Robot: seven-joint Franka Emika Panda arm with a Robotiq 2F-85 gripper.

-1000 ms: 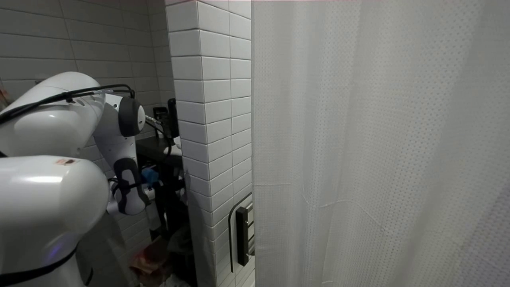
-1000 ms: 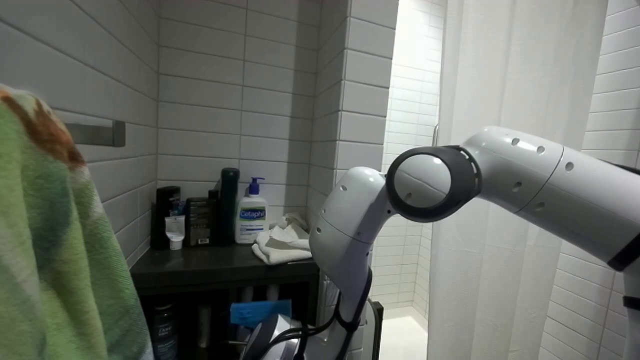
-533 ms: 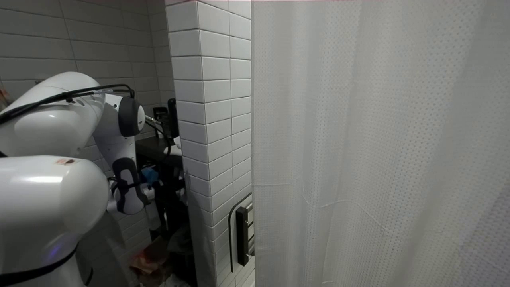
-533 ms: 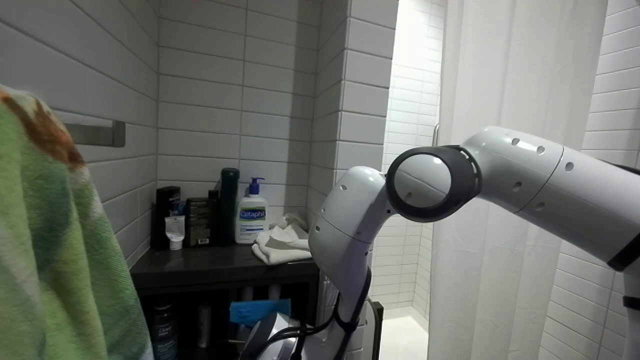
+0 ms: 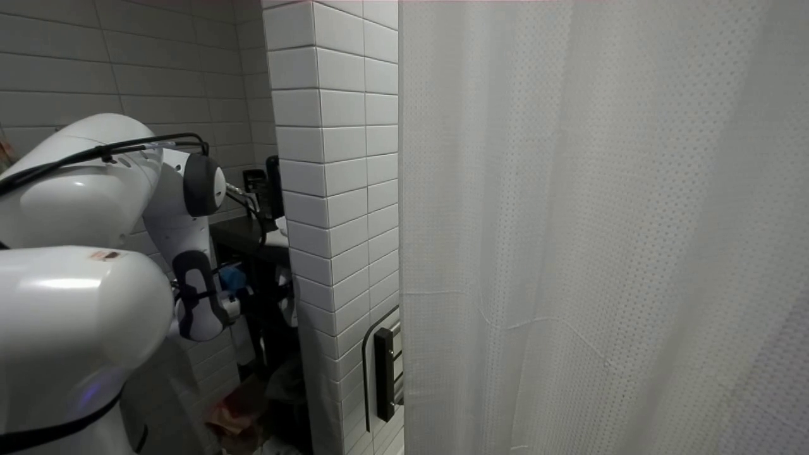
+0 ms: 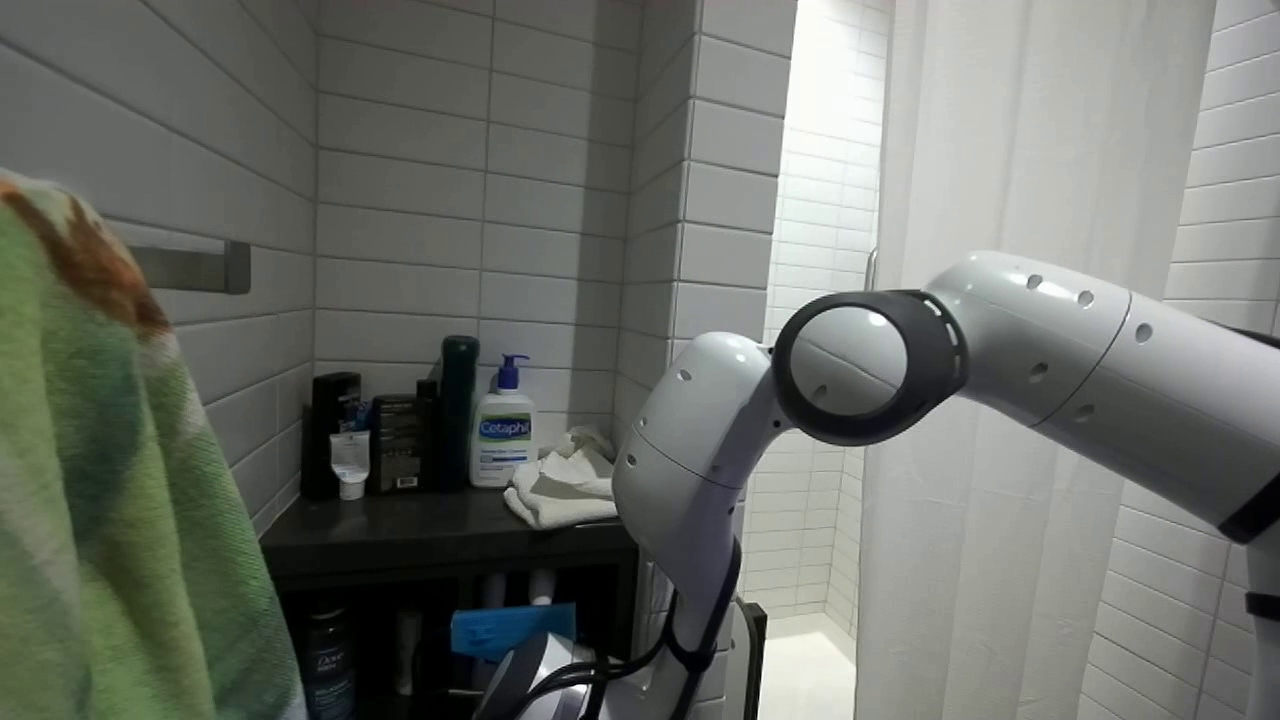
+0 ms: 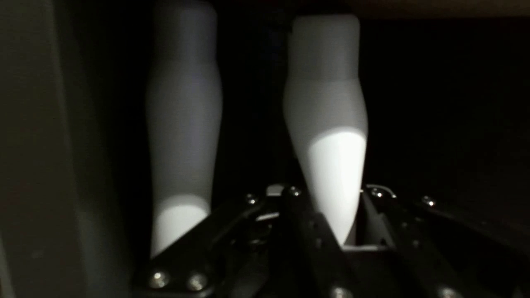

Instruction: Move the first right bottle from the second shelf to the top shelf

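Two white bottles stand on the dark second shelf. In the wrist view, the right bottle [image 7: 325, 103] is between the fingers of my gripper [image 7: 335, 191], which look closed against its lower part. Its lower part is brightly lit and its base is hidden. The left bottle [image 7: 184, 116] stands apart, beside my left finger. In an exterior view only the upper parts of the right bottle [image 6: 541, 588] and the left bottle [image 6: 493, 590] show, behind a blue piece [image 6: 512, 630] on my hand. The gripper fingers are hidden there. The top shelf [image 6: 420, 525] is directly above.
On the top shelf stand a Cetaphil pump bottle [image 6: 504, 440], a dark green bottle [image 6: 458, 420], dark containers, a white tube [image 6: 349, 460] and a white cloth [image 6: 565, 490]. A Dove bottle [image 6: 330, 665] is lower left. A dark panel [image 7: 33, 145] borders the bottles. A tiled pillar [image 5: 341, 158] stands close by.
My hand and the blue piece have shifted slightly left in both exterior views. The right bottle has shifted slightly left too, and its lower part shows brighter. The top shelf items have not moved.
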